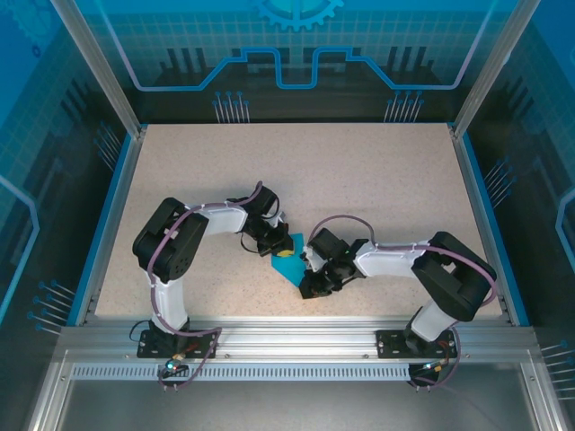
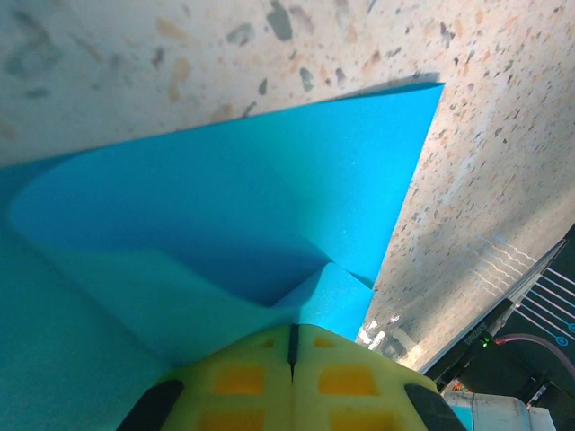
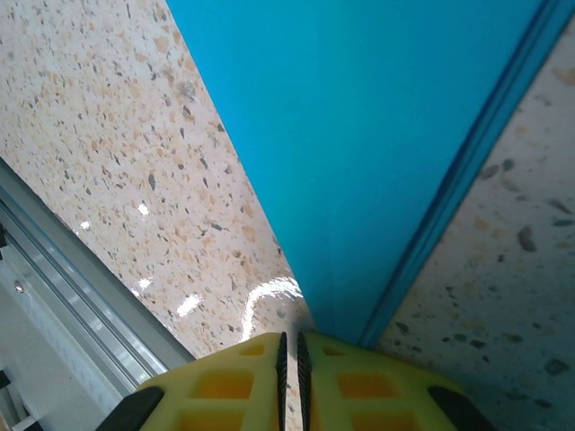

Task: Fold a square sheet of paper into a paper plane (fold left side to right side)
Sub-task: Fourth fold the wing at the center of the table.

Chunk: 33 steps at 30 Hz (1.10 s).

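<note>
Crease work on the paper plane [image 1: 289, 262], both grippers closed

The paper plane, teal and already narrowed to a pointed shape with layered flaps, is seen lying on the table [image 1: 359, 180] close to its near edge, roughly midway between its left and right edges. In the left wrist view one flap is seen lifted and bowed off the speckled surface, not yet flattened. The left gripper [image 2: 293, 346] is set at the end of the paper farther from the near edge, its yellow fingertips pressed together right where that flap's fold runs in; whether a layer is pinched between them cannot be told. The right gripper [image 3: 289, 346] is set at the end towards the near edge, its fingertips drawn together with only a thin slit between them, and the narrow point of the paper runs up to them; a pinch cannot be told apart from a downward press.

The step in hand is judged to be laying the raised flap across and creasing it. It would be done well if one end were kept pinned while the flap is carried over, the edges were matched before any pressure is applied, and the crease were then run along its whole length. Thin paper is likely to slide or buckle if it is pushed from both ends at once
</note>
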Available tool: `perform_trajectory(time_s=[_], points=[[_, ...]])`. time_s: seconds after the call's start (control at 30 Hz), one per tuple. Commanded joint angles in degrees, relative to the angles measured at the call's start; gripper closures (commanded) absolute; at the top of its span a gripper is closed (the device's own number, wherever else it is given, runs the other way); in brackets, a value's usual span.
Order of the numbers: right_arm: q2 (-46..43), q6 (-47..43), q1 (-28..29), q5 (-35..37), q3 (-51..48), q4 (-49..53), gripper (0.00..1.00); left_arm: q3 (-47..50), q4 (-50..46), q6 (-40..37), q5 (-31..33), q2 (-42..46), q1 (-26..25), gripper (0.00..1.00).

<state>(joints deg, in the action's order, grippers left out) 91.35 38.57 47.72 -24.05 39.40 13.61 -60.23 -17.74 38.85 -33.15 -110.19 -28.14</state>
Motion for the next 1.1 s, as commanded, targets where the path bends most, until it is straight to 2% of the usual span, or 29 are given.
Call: perform_trajectory(time_s=[0.0, 0.23, 0.4, 0.67, 1.07], points=[[-2.2, 0.1, 0.7, -0.3, -1.1, 5.8, 0.86, 1.3, -5.3, -0.4, 6.8, -3.3, 0.1, 1.0], [-7.8, 0.4, -2.3, -3.4, 1.4, 1.3, 0.86, 1.3, -5.1, -0.1, 6.6, -2.9, 0.0, 1.0], [-3.1, 0.8, -4.5, -2.6, 4.2, -1.2, 0.88, 1.3, -5.0, 0.1, 6.4, -2.8, 0.0, 1.0], [3.5, 1.5, -5.0, -0.3, 5.7, -2.6, 0.92, 1.2, -5.0, 0.1, 6.3, -2.9, -0.2, 1.0], [5.7, 2.1, -5.5, 2.8, 1.5, 0.6, 0.96, 0.5, -4.9, -0.8, 5.9, -1.5, -0.2, 1.0]])
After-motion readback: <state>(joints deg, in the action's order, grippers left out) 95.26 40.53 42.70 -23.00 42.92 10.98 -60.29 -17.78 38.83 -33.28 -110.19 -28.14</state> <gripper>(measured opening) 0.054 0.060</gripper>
